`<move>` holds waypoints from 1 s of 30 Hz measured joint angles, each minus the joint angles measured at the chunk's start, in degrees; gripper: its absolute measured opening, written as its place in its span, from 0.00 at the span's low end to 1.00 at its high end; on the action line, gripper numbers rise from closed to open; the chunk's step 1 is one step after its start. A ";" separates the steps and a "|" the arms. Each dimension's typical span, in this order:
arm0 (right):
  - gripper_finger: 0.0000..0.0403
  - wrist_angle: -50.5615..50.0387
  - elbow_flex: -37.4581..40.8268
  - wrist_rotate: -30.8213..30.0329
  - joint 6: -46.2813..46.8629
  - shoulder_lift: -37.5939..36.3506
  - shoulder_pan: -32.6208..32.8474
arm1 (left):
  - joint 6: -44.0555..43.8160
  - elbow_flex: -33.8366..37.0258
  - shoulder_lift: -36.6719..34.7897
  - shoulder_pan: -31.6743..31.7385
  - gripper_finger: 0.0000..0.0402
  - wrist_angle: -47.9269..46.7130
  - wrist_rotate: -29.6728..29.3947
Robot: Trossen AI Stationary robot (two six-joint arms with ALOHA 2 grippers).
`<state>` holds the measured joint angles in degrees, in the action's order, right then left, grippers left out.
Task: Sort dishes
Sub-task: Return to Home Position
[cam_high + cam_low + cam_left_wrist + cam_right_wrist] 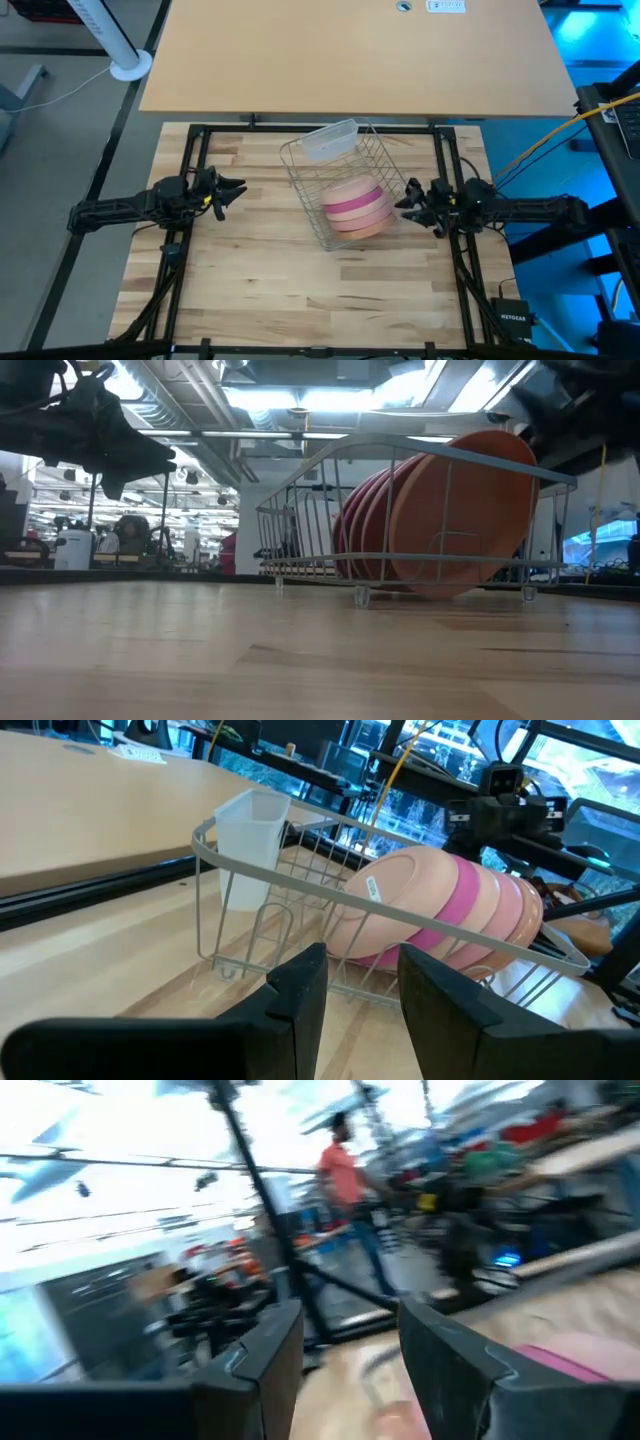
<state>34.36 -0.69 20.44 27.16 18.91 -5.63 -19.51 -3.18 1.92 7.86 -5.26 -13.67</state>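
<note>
Several plates (357,207), peach-pink, magenta and terracotta-orange, stand on edge side by side in the silver wire rack (300,160) at the table's middle; they also show in the low view (440,520) and the left wrist view (440,915). My left gripper (238,190) hovers open and empty left of the rack (360,985). My right gripper (404,203) is open and empty just right of the rack, close to the plates (350,1350).
A clear plastic tub (330,140) hangs at the rack's far end (245,845). A black frame (190,140) borders the wooden table. A second, darker tabletop (350,50) lies beyond. A person in an orange top (345,1160) stands in the room behind.
</note>
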 joint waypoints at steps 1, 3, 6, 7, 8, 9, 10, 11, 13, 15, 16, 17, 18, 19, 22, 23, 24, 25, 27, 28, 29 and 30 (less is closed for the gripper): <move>0.42 0.06 0.02 1.92 0.02 -1.02 -0.01 | 0.00 0.00 -0.01 0.00 0.29 0.00 0.00; 0.42 0.21 0.04 7.48 0.29 -2.95 -0.02 | 0.00 -0.01 -0.01 0.00 0.29 -0.01 0.00; 0.42 0.34 0.07 19.99 4.42 -6.46 -0.02 | 0.00 0.00 -0.01 0.00 0.29 -0.02 0.00; 0.42 0.93 0.08 24.14 6.10 -7.65 -0.02 | 0.00 0.00 -0.01 0.00 0.29 -0.02 0.00; 0.42 1.86 0.11 27.84 7.73 -8.83 -0.02 | 0.00 0.00 -0.01 0.00 0.29 -0.02 0.00; 0.42 2.58 0.11 30.23 9.01 -9.97 -0.02 | -0.01 0.00 -0.01 0.00 0.29 -0.02 0.00; 0.42 3.07 0.12 31.08 9.53 -11.14 -0.01 | 0.00 0.00 -0.01 0.01 0.29 -0.02 0.00; 0.42 3.00 0.13 30.53 9.41 -12.25 -0.02 | 0.00 0.00 -0.01 0.02 0.29 -0.02 0.00; 0.42 1.02 0.16 25.96 7.59 -13.95 -0.02 | 0.00 0.00 -0.01 0.00 0.29 -0.02 0.00; 0.42 -2.03 0.17 19.51 5.52 -15.24 -0.02 | 0.00 0.00 -0.01 0.00 0.29 -0.02 0.00; 0.42 -3.41 0.17 16.39 4.72 -15.70 -0.02 | 0.00 0.00 -0.01 0.00 0.29 -0.03 0.00; 0.42 -5.12 0.17 13.57 3.99 -16.13 -0.02 | 0.00 0.00 -0.01 0.00 0.29 -0.02 0.00; 0.42 -7.67 0.17 10.97 3.61 -16.59 -0.02 | 0.00 0.00 -0.01 0.02 0.29 -0.02 0.00; 0.42 -10.29 0.19 8.81 3.21 -17.14 -0.03 | 0.00 0.00 -0.01 0.01 0.29 -0.02 0.00; 0.42 -19.41 0.20 5.19 1.35 -18.90 -0.04 | 0.00 0.00 -0.01 0.02 0.29 -0.02 0.00; 0.42 -22.17 0.20 4.56 0.75 -18.77 -0.04 | 0.00 0.00 -0.03 0.00 0.29 -0.02 0.00; 0.42 -25.32 0.20 4.58 0.30 -18.77 -0.04 | 0.00 0.00 -0.01 0.02 0.29 -0.02 0.00; 0.42 -27.29 0.20 4.65 -0.33 -18.77 -0.04 | -0.01 0.00 -0.03 0.02 0.29 -0.02 -0.01; 0.42 -29.00 0.22 5.03 -1.72 -18.86 -0.04 | 0.00 0.00 -0.02 0.00 0.29 -0.03 -0.01; 0.42 -29.41 0.22 5.10 -2.45 -18.84 0.04 | 0.00 0.00 -0.03 0.01 0.29 -0.02 0.00; 0.42 -29.66 0.22 5.12 -3.04 -18.83 0.02 | -0.01 0.00 -0.03 0.02 0.29 -0.03 0.00; 0.42 -29.73 0.22 5.04 -3.36 -18.81 -0.02 | 0.00 0.00 -0.03 0.00 0.29 -0.02 0.00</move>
<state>4.62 -0.47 25.47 23.80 0.10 -5.65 -19.51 -3.18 1.89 7.86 -5.28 -13.67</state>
